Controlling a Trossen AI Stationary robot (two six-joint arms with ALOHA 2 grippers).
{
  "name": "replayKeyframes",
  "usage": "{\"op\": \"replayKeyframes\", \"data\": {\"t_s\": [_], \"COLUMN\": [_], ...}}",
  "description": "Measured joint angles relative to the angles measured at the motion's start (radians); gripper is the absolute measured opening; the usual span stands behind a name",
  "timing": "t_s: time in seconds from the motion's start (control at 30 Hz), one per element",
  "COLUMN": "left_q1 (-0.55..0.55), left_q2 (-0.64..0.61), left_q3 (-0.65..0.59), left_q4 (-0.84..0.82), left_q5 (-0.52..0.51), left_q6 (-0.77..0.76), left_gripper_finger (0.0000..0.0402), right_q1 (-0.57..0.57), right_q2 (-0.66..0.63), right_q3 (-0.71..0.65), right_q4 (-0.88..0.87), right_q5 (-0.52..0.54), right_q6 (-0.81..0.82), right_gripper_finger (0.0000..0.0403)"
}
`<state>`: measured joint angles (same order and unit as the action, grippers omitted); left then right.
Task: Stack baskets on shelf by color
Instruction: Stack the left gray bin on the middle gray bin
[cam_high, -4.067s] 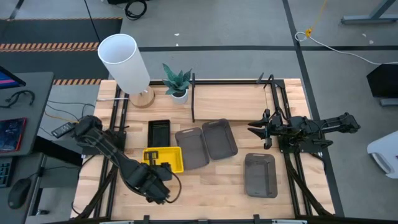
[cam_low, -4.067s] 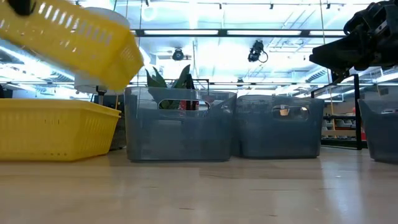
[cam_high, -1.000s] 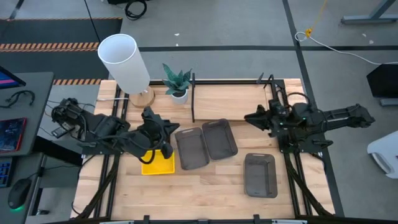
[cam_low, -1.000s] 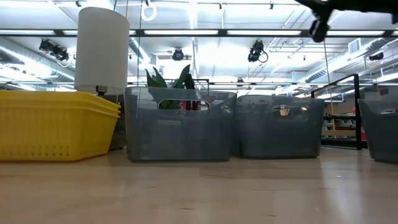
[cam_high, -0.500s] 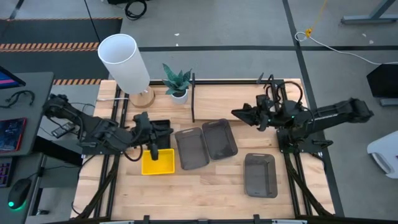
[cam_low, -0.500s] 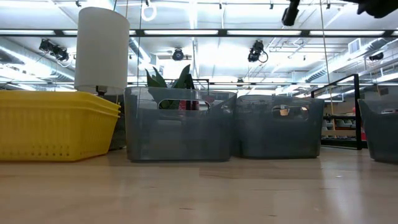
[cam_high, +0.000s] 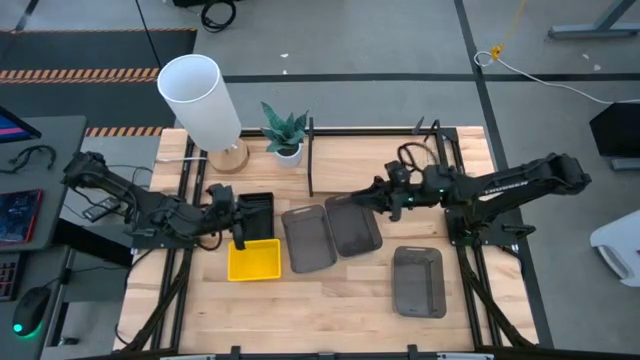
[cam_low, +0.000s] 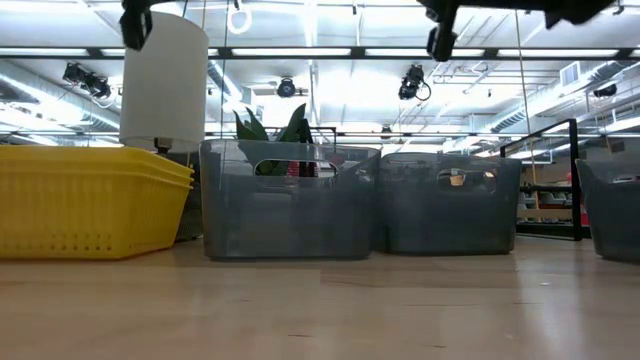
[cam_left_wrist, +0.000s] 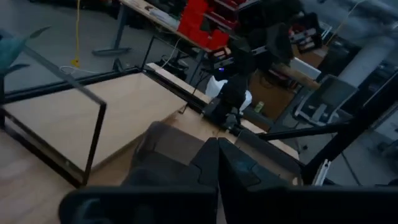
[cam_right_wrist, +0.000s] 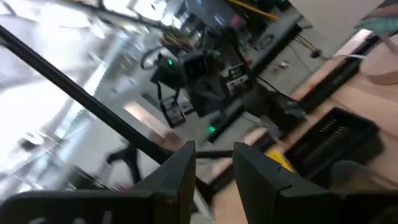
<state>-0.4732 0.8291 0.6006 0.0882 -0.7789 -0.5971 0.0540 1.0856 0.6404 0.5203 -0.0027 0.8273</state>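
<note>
A yellow basket stack (cam_high: 254, 260) rests on the table at the left; in the low view it shows as nested yellow baskets (cam_low: 90, 200). A black basket (cam_high: 256, 210) lies just beyond it. Two grey baskets (cam_high: 308, 238) (cam_high: 352, 222) lie side by side at the middle, and a third (cam_high: 418, 280) at the near right. The shelf (cam_high: 375, 160) stands at the far middle. My left gripper (cam_high: 239, 236) hangs shut above the black basket, holding nothing. My right gripper (cam_high: 352, 204) is open above the middle grey baskets, its fingers (cam_right_wrist: 180, 171) apart with nothing between them.
A white cylindrical lamp (cam_high: 200, 98) and a small potted plant (cam_high: 285, 130) stand at the far left, beside the shelf. Bare tabletop (cam_high: 330, 305) lies along the near edge between the yellow stack and the near-right grey basket.
My left gripper has moved toward the table's far side and risen, coming into the low view's top left; it stays shut. My right gripper has reached toward the table's left, from beside the shelf to above the middle grey baskets. The upper yellow basket has come down into the other; the other baskets have stayed where they were.
</note>
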Motion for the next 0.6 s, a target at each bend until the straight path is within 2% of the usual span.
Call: {"op": "replayKeyframes", "data": {"t_s": [0.13,0.3,0.47,0.6], "left_q1": [-0.002,0.0,0.01,0.042], "left_q2": [-0.052,-0.126,-0.23,-0.328], "left_q3": [-0.091,-0.229,-0.39,-0.486], "left_q4": [0.053,0.223,0.405,0.442], "left_q5": [0.019,0.057,0.07,0.076], "left_q6": [-0.052,-0.087,-0.092,-0.124], "left_gripper_finger": [0.0004,0.0004,0.0004,0.0003], "right_q1": [-0.012,-0.041,-0.067,-0.073], "right_q2": [0.044,0.081,0.09,0.072], "right_q3": [0.126,0.234,0.263,0.263], "right_q4": [-0.259,-0.529,-0.569,-0.621], "right_q5": [-0.022,-0.1,-0.201,-0.233], "right_q6": [-0.108,-0.191,-0.192,-0.178], "right_gripper_finger": [0.0113,0.0113,0.0113,0.0113]}}
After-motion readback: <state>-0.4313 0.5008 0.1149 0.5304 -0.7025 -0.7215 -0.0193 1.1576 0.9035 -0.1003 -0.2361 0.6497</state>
